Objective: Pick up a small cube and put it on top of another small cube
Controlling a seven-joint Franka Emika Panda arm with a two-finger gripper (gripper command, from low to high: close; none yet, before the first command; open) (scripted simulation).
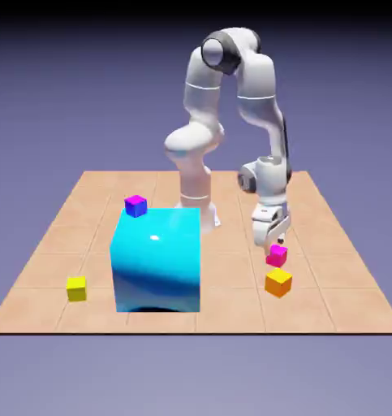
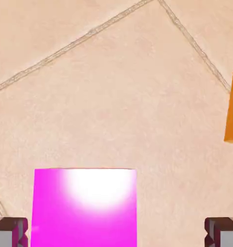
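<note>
Tabletop (image 1: pixel 239 317) of pale tiles comes nearest the camera along its front edge, at 6 o'clock in the exterior view, and spreads back beneath everything; the white arm (image 1: pixel 202 97) rises from its base (image 1: pixel 200 218) towards 12 o'clock, then bends over and down to 3 o'clock.

Next in size is the cyan block (image 1: pixel 158 260), glossy and round-topped, left of the middle towards 7 o'clock; the white gripper (image 1: pixel 274 245) points down, its 2 fingers spread wide with nothing gripped; in the hand view its fingertips (image 2: pixel 16 231) stand far apart, between 7 and 8 o'clock and between 4 and 5 o'clock.

Of the 4 little cubes, the orange cube (image 1: pixel 278 283) looks largest; it sits at 6 o'clock from the magenta cube (image 1: pixel 277 255), near it, and shows at 3 o'clock in the hand view, cut off by the edge.

Magenta cube, the task's own, lies on the tiles just below the gripper, at 3 o'clock from the block; in the hand view it shows at 7 o'clock, closer to the left-hand fingertip; I cannot tell whether they touch.

Yellow cube (image 1: pixel 76 289) sits at 8 o'clock from the block; the blue cube (image 1: pixel 135 206) with a magenta top shows at 11 o'clock, by the block's upper edge.
</note>
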